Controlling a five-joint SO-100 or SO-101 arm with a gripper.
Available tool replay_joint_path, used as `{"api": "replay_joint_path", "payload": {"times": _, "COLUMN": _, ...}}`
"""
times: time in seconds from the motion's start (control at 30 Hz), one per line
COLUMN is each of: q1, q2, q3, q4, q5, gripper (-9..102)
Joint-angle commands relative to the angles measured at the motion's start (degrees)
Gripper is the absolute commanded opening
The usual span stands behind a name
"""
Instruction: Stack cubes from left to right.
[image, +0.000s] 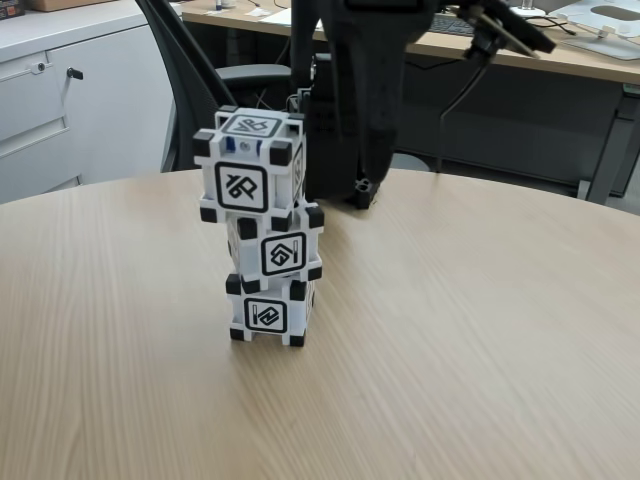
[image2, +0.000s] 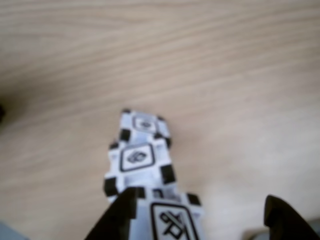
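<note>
Standing on the desk (image: 450, 350), three cubes form a slightly crooked tower, the top cube (image: 247, 165) offset leftward in the fixed view. The claw (image2: 200, 217) hangs partly open beside it, gripping nothing.

Matte black plastic arm (image: 350, 90), 2 black pointed fingers (image2: 117, 220)

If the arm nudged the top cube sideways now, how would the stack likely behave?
The top cube sits offset left of the middle cube, so it would probably slide or tip off. The cubes look like rigid plastic, likely light. The gripper is beside the top cube with jaws partly open.
</note>
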Motion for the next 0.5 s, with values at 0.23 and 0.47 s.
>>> {"api": "replay_joint_path", "payload": {"times": 0.23, "q1": 0.35, "q2": 0.7, "q3": -1.85, "q4": 0.18, "q5": 1.05, "gripper": 27}}
{"api": "replay_joint_path", "payload": {"times": 0.47, "q1": 1.32, "q2": 0.26, "q3": -1.85, "q4": 0.09, "q5": -3.25, "gripper": 28}}
